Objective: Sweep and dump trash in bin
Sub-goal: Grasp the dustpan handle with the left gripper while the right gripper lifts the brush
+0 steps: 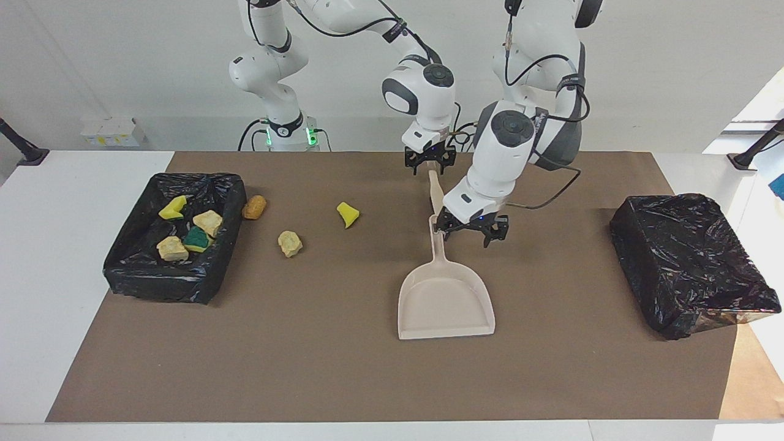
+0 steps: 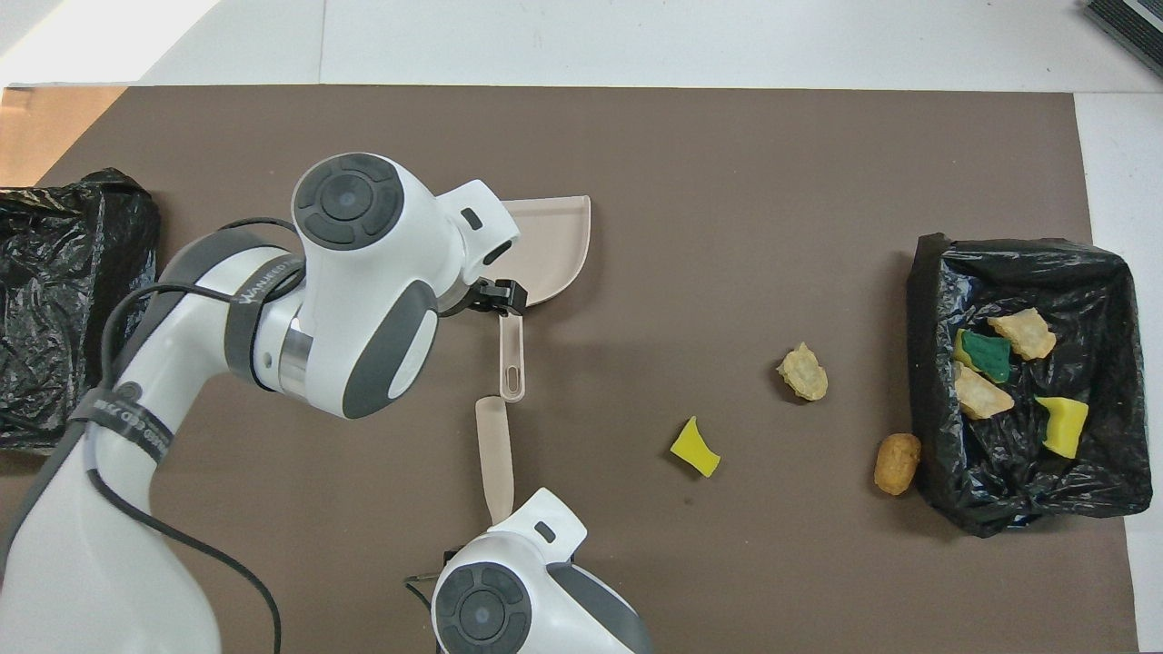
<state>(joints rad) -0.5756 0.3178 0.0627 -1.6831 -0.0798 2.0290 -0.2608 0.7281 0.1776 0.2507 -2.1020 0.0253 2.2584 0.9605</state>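
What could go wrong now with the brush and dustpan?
The brush lies right beside the dustpan handle, so the right gripper, at the brush, might bump the dustpan when lifting. The left gripper, open over that handle, could knock it askew. The brown scrap hugs the bin, awkward to sweep.
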